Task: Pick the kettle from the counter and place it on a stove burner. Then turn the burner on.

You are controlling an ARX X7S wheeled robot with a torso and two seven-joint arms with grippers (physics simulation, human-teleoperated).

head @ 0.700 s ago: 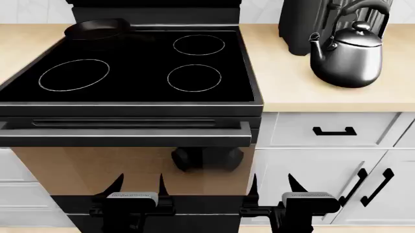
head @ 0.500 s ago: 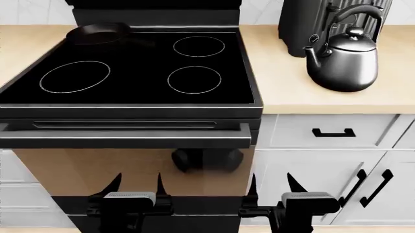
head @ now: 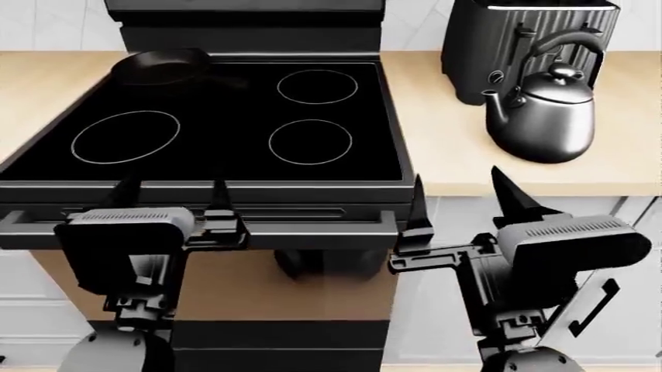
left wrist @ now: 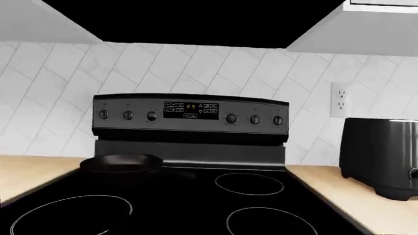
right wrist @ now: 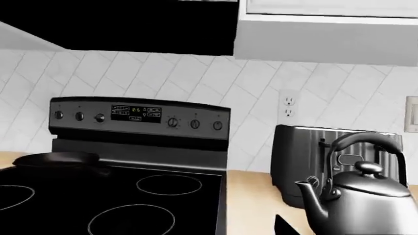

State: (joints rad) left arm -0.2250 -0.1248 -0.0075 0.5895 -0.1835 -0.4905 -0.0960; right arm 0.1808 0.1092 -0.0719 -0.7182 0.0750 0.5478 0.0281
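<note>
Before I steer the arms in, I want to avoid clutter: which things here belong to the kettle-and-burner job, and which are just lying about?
Job: kettle; counter it stands on; small front stove burner; control knobs; right gripper, open.

Lying about: frying pan on the back-left burner; toaster behind the kettle; wall outlet.

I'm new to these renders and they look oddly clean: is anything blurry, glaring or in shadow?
Head view: sharp and evenly lit; the kettle shows soft highlights and a faint shadow on the counter. Right wrist view: crisp, with streaky reflections on the kettle. Left wrist view: slightly soft; the glossy cooktop stays near black, without harsh glare.
</note>
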